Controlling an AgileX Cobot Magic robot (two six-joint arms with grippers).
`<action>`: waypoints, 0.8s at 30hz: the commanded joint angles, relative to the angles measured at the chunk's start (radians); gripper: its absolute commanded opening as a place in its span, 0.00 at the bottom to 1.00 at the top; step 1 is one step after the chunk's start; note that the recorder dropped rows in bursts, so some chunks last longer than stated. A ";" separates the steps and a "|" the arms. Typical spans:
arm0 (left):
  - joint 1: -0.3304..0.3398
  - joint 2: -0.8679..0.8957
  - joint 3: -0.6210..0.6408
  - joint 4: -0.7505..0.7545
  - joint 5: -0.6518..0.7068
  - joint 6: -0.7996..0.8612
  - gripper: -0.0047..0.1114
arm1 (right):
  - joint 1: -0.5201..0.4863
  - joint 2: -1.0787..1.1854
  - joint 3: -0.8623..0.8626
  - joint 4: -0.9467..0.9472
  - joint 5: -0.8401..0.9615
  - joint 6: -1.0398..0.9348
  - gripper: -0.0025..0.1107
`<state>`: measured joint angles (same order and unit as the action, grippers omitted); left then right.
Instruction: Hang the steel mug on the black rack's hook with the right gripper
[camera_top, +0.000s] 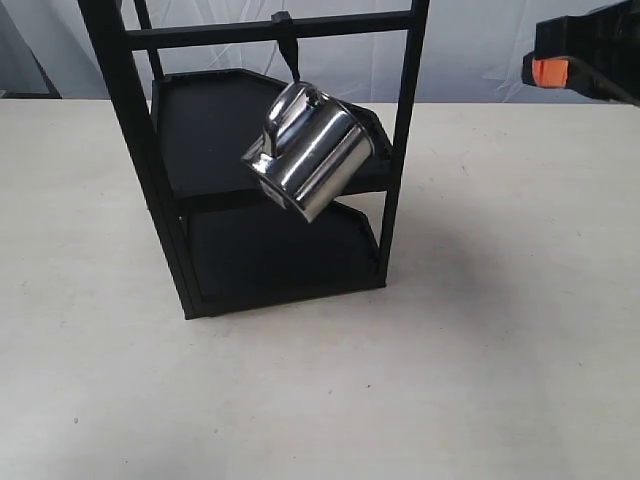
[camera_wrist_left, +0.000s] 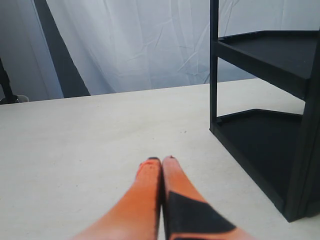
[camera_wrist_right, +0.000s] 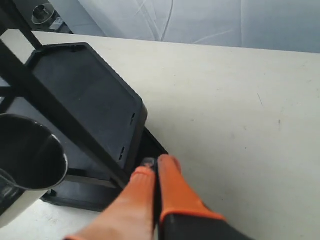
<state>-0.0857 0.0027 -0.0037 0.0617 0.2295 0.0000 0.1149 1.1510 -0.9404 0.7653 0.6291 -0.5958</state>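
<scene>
The steel mug (camera_top: 312, 150) hangs tilted by its looped handle from the hook (camera_top: 289, 48) on the top bar of the black rack (camera_top: 130, 160); nothing grips it. Its open rim and dark inside also show in the right wrist view, steel mug (camera_wrist_right: 27, 152). My right gripper (camera_wrist_right: 156, 166) is shut and empty, raised beside the rack's shelf corner (camera_wrist_right: 135, 117); in the exterior view only its black and orange end, the right gripper (camera_top: 560, 62), shows at the upper right, clear of the mug. My left gripper (camera_wrist_left: 161, 161) is shut and empty, raised over the table near the black rack (camera_wrist_left: 260, 125).
The rack stands on a pale table (camera_top: 480, 330) with two flat black shelves (camera_top: 210, 130). A white cloth backdrop (camera_wrist_left: 130, 45) hangs behind the table. A dark stand and a small round object (camera_wrist_right: 42, 14) are beyond the table's far edge.
</scene>
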 joint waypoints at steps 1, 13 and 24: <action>-0.006 -0.003 0.004 0.007 -0.003 0.000 0.05 | -0.004 -0.055 0.000 -0.054 -0.033 -0.011 0.02; -0.006 -0.003 0.004 0.007 -0.003 0.000 0.05 | -0.002 -0.537 0.629 0.216 -0.834 -0.011 0.02; -0.006 -0.003 0.004 0.007 -0.006 0.000 0.05 | -0.002 -0.689 0.856 0.100 -0.823 -0.012 0.02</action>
<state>-0.0857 0.0027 -0.0037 0.0617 0.2295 0.0000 0.1149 0.4856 -0.1206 0.8906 -0.2167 -0.6019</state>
